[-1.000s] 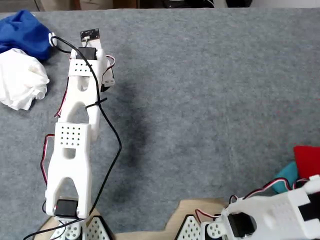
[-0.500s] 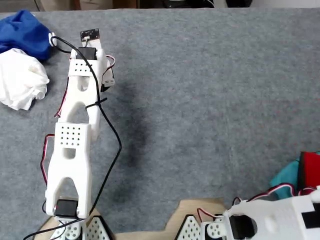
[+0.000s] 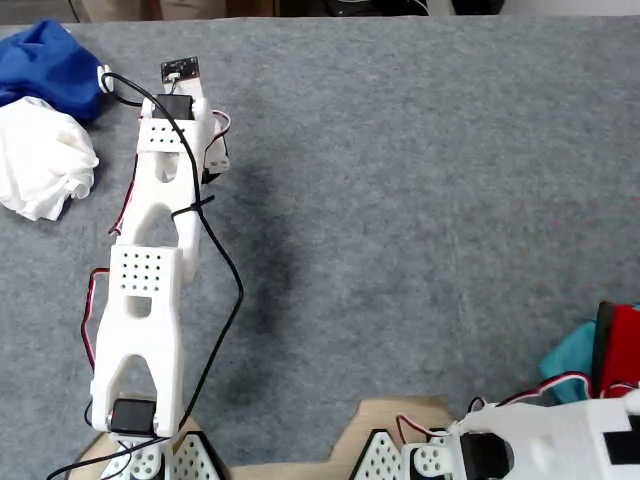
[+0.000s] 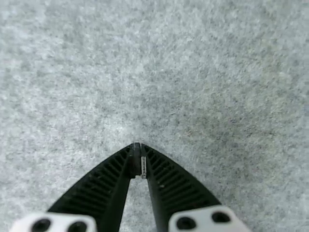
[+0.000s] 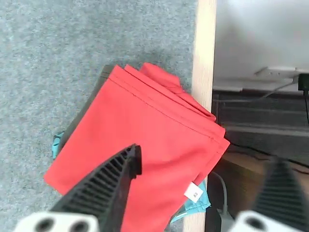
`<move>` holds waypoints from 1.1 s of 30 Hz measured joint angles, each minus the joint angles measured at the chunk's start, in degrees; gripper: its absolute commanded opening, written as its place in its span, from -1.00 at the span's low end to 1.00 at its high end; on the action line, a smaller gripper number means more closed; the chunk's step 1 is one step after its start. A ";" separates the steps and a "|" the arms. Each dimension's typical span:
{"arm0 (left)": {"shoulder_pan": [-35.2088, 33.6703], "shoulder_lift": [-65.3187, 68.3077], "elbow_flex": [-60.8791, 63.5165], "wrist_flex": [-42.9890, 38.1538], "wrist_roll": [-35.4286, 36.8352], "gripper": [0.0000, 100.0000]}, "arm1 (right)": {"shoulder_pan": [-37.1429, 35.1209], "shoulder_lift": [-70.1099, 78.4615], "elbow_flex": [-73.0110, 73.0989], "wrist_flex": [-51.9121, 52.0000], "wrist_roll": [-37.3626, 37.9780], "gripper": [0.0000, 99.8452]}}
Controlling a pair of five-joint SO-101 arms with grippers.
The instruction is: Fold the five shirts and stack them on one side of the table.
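A crumpled blue shirt (image 3: 45, 60) and a crumpled white shirt (image 3: 45, 160) lie at the far left corner of the grey table. A folded red shirt (image 5: 140, 150) tops a stack at the right table edge, with a dark shirt (image 5: 91, 99) and a teal shirt (image 3: 568, 355) showing under it. The red shirt (image 3: 620, 345) also shows at the high view's right edge. My right gripper (image 5: 205, 166) hangs open above the stack, holding nothing. My left gripper (image 4: 137, 162) is shut and empty over bare carpet, at the end of the left arm (image 3: 165, 170) next to the blue shirt.
The wooden table edge (image 5: 205, 72) runs right beside the stack, with a drop and cables beyond it. The right arm's base (image 3: 560, 450) sits at the near edge, a little right of the middle. Grey carpet (image 3: 400, 200) covers the middle of the table.
The right arm has drawn back toward the near right corner, uncovering more of the red shirt. The left arm has not moved.
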 measured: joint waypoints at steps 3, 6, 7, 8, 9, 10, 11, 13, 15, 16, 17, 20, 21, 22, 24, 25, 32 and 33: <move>0.70 0.09 -0.88 0.26 0.00 -0.96 | -3.08 -3.52 0.00 0.00 0.00 -1.00; 0.79 0.09 -5.27 3.69 0.00 -0.96 | -8.00 -6.86 0.00 0.00 0.00 -0.92; 0.79 0.00 -6.77 4.92 0.00 -0.96 | -10.02 -7.91 0.09 0.09 0.00 -0.93; 0.70 0.00 -7.82 5.89 0.00 -0.96 | -12.31 -9.05 0.70 0.18 0.00 -0.94; 0.70 0.00 -8.70 6.86 0.00 -0.96 | -14.68 -10.20 2.02 0.18 0.00 -0.95; 0.35 0.00 -9.49 7.65 0.00 -0.96 | -17.41 -11.25 3.78 0.18 -0.44 -0.97; -0.18 0.00 -10.46 8.44 -0.53 -0.96 | -20.40 -12.22 6.24 0.18 -1.32 -0.98; -2.02 0.00 -12.40 9.14 -2.02 -0.96 | -26.99 -13.36 12.31 0.18 -3.08 -0.98; -4.57 0.00 -13.89 9.58 -3.60 -0.96 | -34.81 -14.07 18.81 0.18 -4.48 -0.98; -6.07 0.00 -14.42 9.58 -4.40 -0.96 | -39.03 -14.33 21.89 0.18 -4.92 -0.98; -7.65 0.00 -14.59 9.58 -5.19 -0.96 | -43.43 -14.68 24.53 0.18 -5.45 -0.98; -12.04 -1.32 -14.59 9.58 -7.65 -0.96 | -56.62 -16.44 28.84 0.18 -5.98 -0.98; -13.36 -2.81 -13.98 9.58 -8.26 -0.96 | -60.57 -17.32 29.45 0.18 -6.07 -0.98; -14.68 -5.01 -12.84 9.58 -8.62 -0.96 | -64.09 -18.20 29.80 0.18 -6.15 -0.98; -16.70 -10.73 -9.14 9.67 -8.97 -0.96 | -70.07 -19.87 29.98 0.18 -6.15 -0.98; -17.58 -14.07 -6.68 9.67 -9.49 -0.96 | -72.44 -20.57 29.98 0.09 -6.15 -0.98; -23.65 -41.14 21.01 9.67 -13.71 -0.96 | -81.93 -21.54 31.21 -0.35 -6.15 -0.98; -24.79 -44.92 25.76 9.67 -14.42 -0.96 | -82.64 -21.54 32.09 -0.44 -6.15 -0.98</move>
